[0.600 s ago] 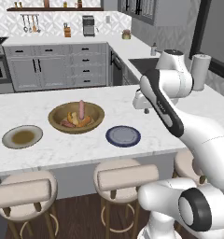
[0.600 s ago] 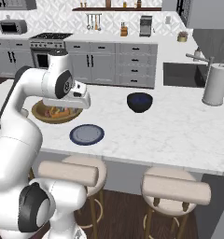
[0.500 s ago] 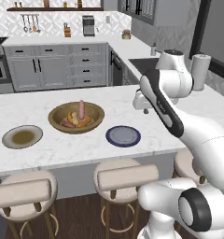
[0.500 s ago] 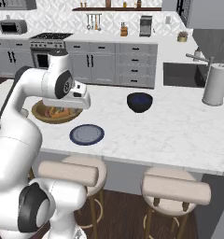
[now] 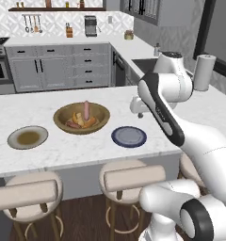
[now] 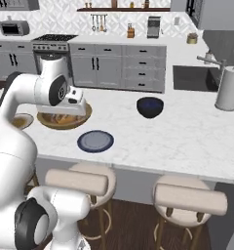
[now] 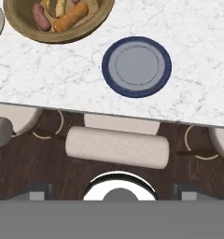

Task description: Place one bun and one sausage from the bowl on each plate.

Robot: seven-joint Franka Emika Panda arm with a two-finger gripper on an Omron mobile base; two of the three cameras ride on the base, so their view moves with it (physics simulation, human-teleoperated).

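Observation:
The wide wooden bowl [image 5: 82,118] sits mid-counter with sausages [image 7: 39,16] and buns [image 7: 69,17] in it; one sausage [image 5: 86,108] stands upright. The pale beige plate [image 5: 28,137] lies to its left and the dark blue-grey plate [image 5: 128,136] to its right; both are bare. My gripper [image 5: 136,106] hangs high above the counter, right of the bowl and behind the blue-grey plate [image 7: 136,66]. It is open and holds nothing, its fingertips [image 7: 39,192] set wide apart. In the right base view the hand [image 6: 74,100] hides part of the bowl [image 6: 50,119].
A small dark blue bowl [image 6: 150,107] stands on the counter further right, with a paper towel roll [image 6: 227,88] beyond it by the sink. Padded stools [image 7: 116,147] line the counter's front edge. Cabinets and a stove run along the back wall.

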